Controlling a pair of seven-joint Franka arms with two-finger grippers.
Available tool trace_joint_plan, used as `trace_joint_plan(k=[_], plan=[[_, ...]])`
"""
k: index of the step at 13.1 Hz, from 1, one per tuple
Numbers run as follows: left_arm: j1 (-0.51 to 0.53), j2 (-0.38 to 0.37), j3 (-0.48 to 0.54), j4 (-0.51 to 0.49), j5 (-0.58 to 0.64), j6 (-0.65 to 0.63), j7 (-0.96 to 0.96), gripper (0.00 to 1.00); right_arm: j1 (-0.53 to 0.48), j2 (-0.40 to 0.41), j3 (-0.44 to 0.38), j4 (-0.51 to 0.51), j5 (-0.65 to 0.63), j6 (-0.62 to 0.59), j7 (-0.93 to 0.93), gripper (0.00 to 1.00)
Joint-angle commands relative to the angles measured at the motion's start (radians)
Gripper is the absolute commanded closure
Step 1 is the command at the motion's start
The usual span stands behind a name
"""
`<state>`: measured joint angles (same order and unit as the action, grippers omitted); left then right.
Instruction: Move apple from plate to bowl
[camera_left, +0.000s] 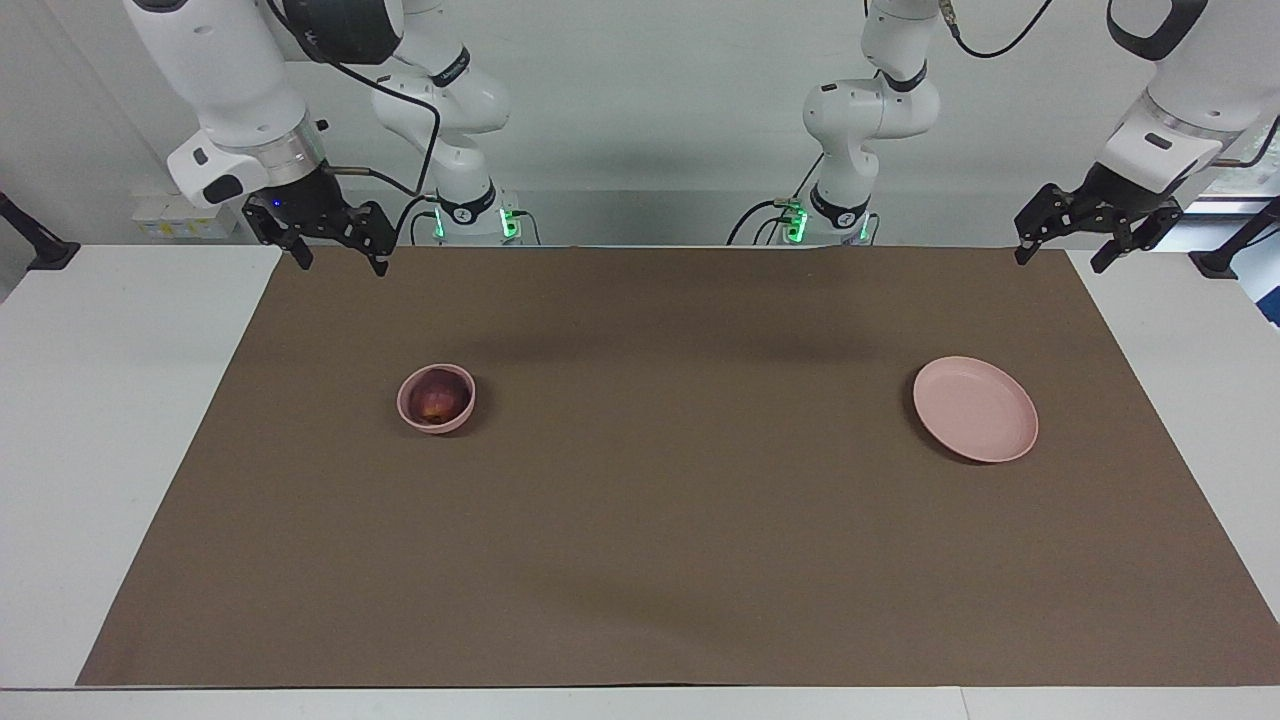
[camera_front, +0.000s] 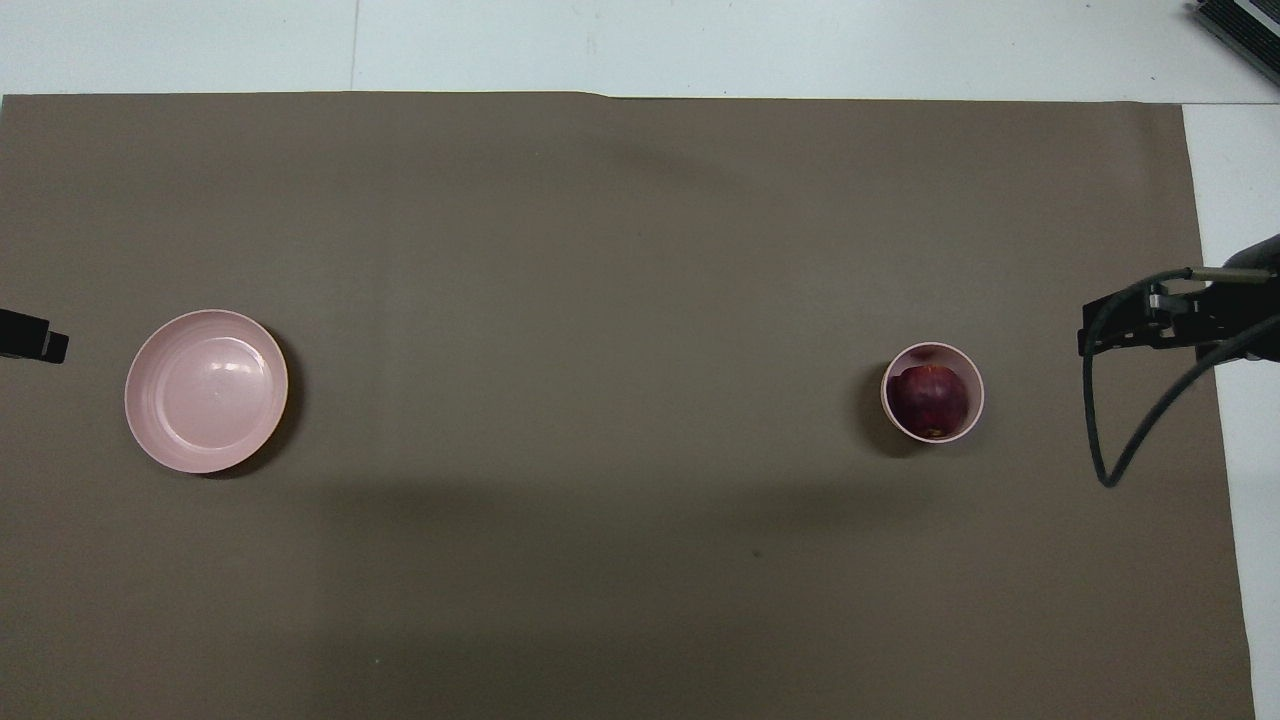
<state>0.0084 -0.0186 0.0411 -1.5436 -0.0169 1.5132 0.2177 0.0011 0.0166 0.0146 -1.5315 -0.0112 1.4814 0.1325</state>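
Observation:
The dark red apple (camera_left: 435, 404) (camera_front: 929, 398) lies inside the small pink bowl (camera_left: 441, 424) (camera_front: 925, 353), toward the right arm's end of the brown mat. The flat pink plate (camera_left: 975, 408) (camera_front: 206, 390) sits bare toward the left arm's end. My right gripper (camera_left: 340, 262) hangs open and holds nothing, raised high over the bowl's end of the mat, well clear of the bowl. One of its fingers (camera_front: 1090, 338) shows in the overhead view. My left gripper (camera_left: 1058, 262) waits open and holds nothing, high over the mat at its own end.
The brown mat (camera_left: 680, 520) covers most of the white table (camera_left: 110, 420). A black cable (camera_front: 1110, 440) loops down from the right gripper over the mat's edge. The arm bases (camera_left: 840, 215) stand at the robots' end of the table.

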Motion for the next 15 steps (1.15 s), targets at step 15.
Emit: trace_joint_plan(k=[15], plan=[[0.001,-0.018,-0.004,-0.009,0.031,-0.007,-0.017,0.0,-0.007,-0.004,0.007,-0.015,0.017,0.023,-0.022,0.0]])
